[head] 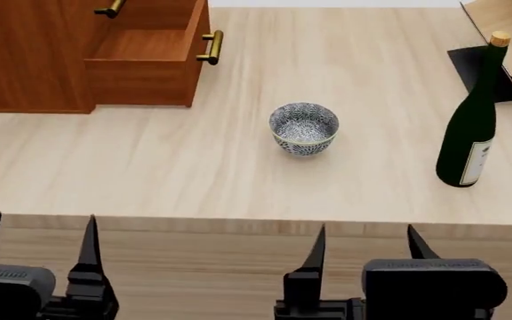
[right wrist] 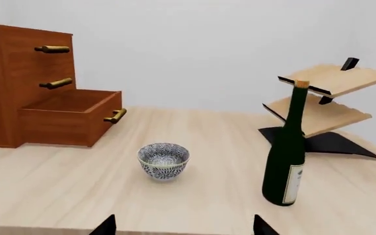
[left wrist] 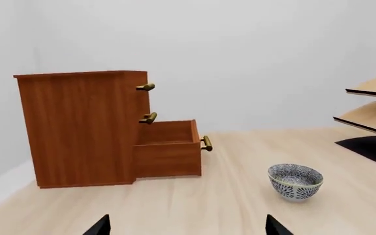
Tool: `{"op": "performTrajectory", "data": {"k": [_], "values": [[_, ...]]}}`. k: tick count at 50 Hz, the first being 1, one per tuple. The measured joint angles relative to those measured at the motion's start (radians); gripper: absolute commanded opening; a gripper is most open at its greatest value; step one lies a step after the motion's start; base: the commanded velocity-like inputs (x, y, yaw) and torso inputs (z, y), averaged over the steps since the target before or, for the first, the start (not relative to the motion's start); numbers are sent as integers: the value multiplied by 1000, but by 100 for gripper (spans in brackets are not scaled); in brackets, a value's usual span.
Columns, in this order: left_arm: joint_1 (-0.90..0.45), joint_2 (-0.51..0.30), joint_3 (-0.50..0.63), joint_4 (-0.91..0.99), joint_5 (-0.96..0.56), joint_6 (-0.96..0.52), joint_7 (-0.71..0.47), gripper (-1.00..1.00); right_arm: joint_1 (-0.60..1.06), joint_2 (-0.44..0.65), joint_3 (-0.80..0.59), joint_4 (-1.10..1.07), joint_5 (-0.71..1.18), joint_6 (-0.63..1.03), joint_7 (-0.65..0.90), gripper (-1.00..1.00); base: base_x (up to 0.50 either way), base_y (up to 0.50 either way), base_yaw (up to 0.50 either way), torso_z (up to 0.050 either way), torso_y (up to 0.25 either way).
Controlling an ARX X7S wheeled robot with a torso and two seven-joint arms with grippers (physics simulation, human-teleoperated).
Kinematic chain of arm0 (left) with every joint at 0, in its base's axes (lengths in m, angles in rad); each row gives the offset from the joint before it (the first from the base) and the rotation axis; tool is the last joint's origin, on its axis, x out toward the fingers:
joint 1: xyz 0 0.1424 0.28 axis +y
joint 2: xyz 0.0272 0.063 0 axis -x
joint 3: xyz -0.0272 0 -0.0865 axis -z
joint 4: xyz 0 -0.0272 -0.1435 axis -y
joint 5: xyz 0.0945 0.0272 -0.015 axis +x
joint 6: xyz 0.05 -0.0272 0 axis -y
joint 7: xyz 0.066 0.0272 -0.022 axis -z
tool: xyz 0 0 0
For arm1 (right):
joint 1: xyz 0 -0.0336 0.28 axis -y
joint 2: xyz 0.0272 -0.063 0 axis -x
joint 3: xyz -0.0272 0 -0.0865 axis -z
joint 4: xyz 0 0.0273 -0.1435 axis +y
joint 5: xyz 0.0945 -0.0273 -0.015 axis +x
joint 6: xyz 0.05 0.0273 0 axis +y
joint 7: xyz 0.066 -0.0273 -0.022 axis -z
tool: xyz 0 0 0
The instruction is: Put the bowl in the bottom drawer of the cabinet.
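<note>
Pale wood tabletop [head: 149, 167] runs under a blank white wall, and reading the head view from left to right, the cabinet [head: 25, 60] sits at about ten o'clock with its bottom drawer [head: 145, 63] already pulled out and empty, brass handle [head: 210, 47] facing the middle of the table. The bowl [head: 304, 128] stands upright near twelve o'clock, well apart from the drawer and untouched. A dark green bottle [head: 469, 127] stands at two o'clock, with a pale wooden rack [head: 505, 33] behind it. Both arms wait at the near edge: the left gripper [head: 35, 247] and the right gripper [head: 365, 250] each have their fingers spread, holding nothing. The likely next step is reaching for the bowl. Its thin rim and rounded wall could slip from a narrow pinch, or a clumsy touch could tip it. A right-arm reach swinging wide may knock the bottle over, and a low carry could clip the drawer front.
</note>
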Motion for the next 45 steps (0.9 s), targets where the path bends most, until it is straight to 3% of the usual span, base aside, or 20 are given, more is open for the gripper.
{"op": "performTrajectory", "data": {"k": [24,45], "values": [[-165,-18,-7,113,-63,-226,-13,100,177,7,43,-91,104,255,14,100,0,0,0,0,0],[-246,-28,7,144,-82,-309,-26,100,259,21,40,-110,135,320,15,100,0,0,0,0,0]]}}
